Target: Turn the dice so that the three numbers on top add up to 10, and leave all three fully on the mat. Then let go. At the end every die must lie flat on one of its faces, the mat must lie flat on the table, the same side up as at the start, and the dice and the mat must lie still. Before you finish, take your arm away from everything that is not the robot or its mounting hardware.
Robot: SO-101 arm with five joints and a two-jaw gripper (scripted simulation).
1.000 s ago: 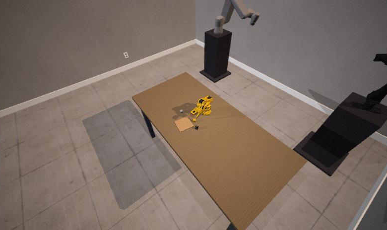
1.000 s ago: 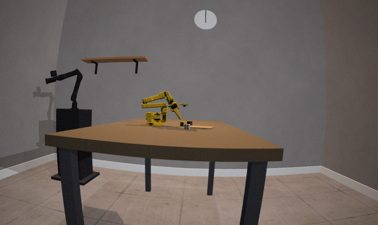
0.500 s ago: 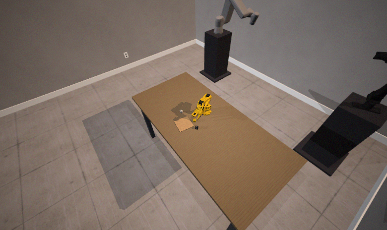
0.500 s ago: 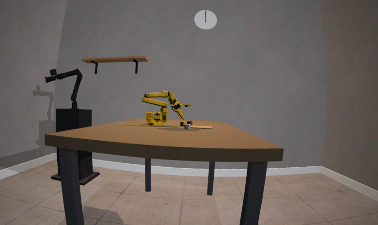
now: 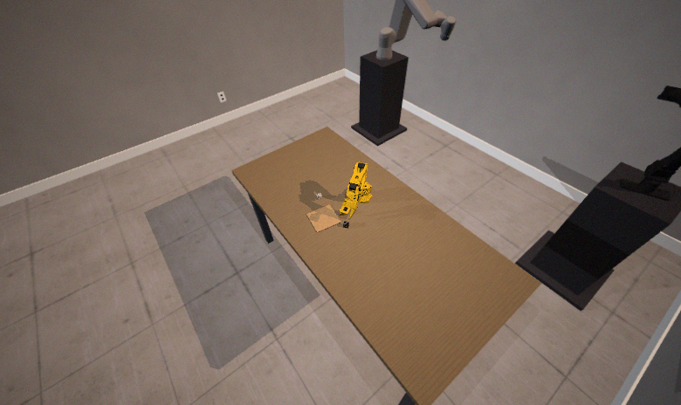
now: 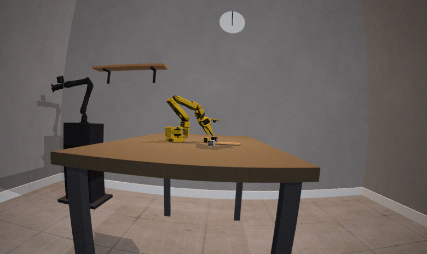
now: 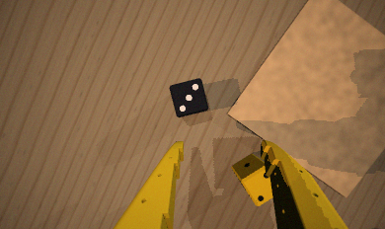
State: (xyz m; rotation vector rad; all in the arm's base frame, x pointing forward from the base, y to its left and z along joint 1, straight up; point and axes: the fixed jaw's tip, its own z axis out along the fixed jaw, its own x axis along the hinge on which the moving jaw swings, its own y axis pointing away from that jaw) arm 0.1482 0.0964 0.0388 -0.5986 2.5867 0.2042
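Spread partway, the yellow pincer points down at the brown wooden table with nothing pinched between its 2 fingers. In the wrist view the jaws stand apart with bare wood grain and shadow showing in the gap.

The small yellow die sits low inside that gap, right against the inner side of the finger on the right of the picture, which hides part of it. 2 of its faces show, one with 1 dark pip, the brighter one with 2. It lies just beside the near edge of the tan square mat; whether it rests flat on the table I cannot tell.

The black die lies flat on the wood ahead of the fingertips, 3 white pips in a diagonal row on top. It is off the mat, near the mat's left corner, apart from the yellow die and from both fingers.

From the top view the 3rd die, pale grey, sits on the table beyond the mat's far corner, in the shadow of the yellow arm. Its pips are too small to read.

The mat lies flat on the table with no die on it. From the exterior view the fingertips hang just above the yellow and black dice.
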